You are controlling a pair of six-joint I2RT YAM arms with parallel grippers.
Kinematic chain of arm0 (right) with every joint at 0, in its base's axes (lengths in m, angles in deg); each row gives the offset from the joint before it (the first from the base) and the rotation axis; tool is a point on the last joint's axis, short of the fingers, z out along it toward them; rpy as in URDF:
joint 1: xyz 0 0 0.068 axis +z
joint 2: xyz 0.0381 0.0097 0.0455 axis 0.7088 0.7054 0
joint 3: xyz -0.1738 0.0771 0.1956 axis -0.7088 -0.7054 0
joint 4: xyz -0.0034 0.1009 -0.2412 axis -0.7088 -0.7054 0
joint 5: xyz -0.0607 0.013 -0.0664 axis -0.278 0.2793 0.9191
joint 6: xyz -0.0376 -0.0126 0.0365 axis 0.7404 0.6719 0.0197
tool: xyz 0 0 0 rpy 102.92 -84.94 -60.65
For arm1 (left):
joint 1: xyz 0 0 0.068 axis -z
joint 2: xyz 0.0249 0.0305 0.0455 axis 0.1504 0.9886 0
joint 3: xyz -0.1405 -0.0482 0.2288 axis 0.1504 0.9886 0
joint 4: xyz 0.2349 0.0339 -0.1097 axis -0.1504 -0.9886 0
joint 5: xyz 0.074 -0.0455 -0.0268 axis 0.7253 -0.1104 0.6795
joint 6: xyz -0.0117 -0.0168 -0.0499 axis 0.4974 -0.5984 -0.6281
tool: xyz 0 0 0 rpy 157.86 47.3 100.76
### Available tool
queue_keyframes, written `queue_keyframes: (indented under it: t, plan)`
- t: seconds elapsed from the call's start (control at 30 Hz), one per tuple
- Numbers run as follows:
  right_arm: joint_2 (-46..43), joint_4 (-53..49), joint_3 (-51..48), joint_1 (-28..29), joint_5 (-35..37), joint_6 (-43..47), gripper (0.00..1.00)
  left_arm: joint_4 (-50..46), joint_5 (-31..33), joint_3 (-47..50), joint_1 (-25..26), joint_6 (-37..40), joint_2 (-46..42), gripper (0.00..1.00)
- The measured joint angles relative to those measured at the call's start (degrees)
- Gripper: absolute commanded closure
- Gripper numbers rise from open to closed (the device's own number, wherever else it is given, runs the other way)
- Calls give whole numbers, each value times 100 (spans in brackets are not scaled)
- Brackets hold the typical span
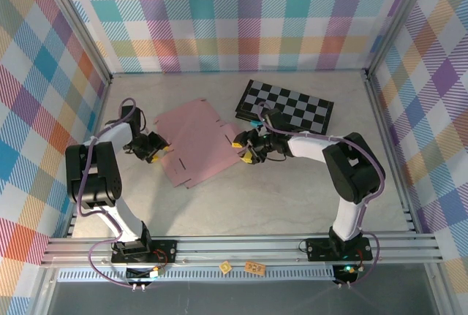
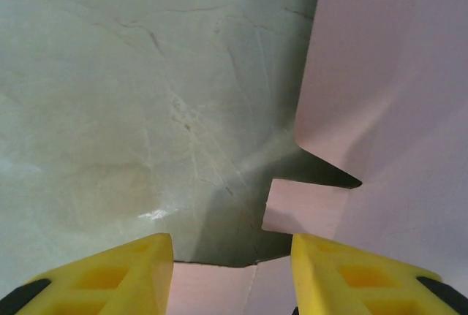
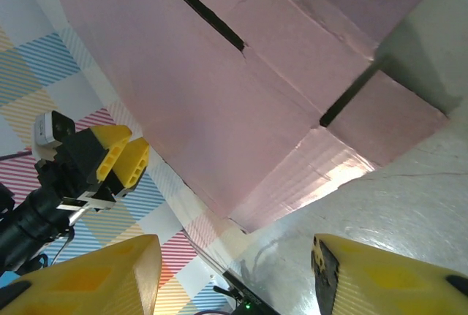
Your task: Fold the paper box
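Top external view: one paper box (image 1: 196,142), an unfolded dusty-pink sheet with flaps and slots, lay flat on the desk (image 1: 292,198) near its middle, between the two arms. A black-and-grey checkered board (image 1: 289,107) sat just beyond the sheet's right corner.

Left wrist view: the left gripper (image 2: 232,278) was at the sheet's left edge. Its yellow fingers (image 2: 110,271) stood wide apart, with a notched tab of the sheet reaching between them.

Right wrist view: the right gripper (image 3: 234,278) was at the sheet's right edge. Its fingers (image 3: 387,278) stood apart over bare desk and clamped nothing, with the sheet's flap just ahead. The left gripper showed across the sheet.
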Motion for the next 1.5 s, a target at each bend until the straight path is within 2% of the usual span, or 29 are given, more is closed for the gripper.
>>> queue_keyframes:
  t: [0.37,0.63,0.77,0.97,1.17,1.5]
  plan:
    - [313,-911,745,0,-96,507,42,549,-433,326,87,306,37,53]
    - [822,-1805,1759,4,-170,1209,41,822,-791,1067,525,-98,-625,53]
    - [992,-2142,1880,4,-173,1460,41,831,-1141,1257,726,-278,-778,54]
    - [1222,-2503,1985,4,-177,1759,41,793,-1443,1390,748,-267,-844,56]
    - [1432,-2776,2173,4,-175,2041,41,514,-1379,1392,767,20,-979,57]
    - [1558,-3032,2385,4,-199,2262,41,170,-804,1414,1043,874,-1027,57]
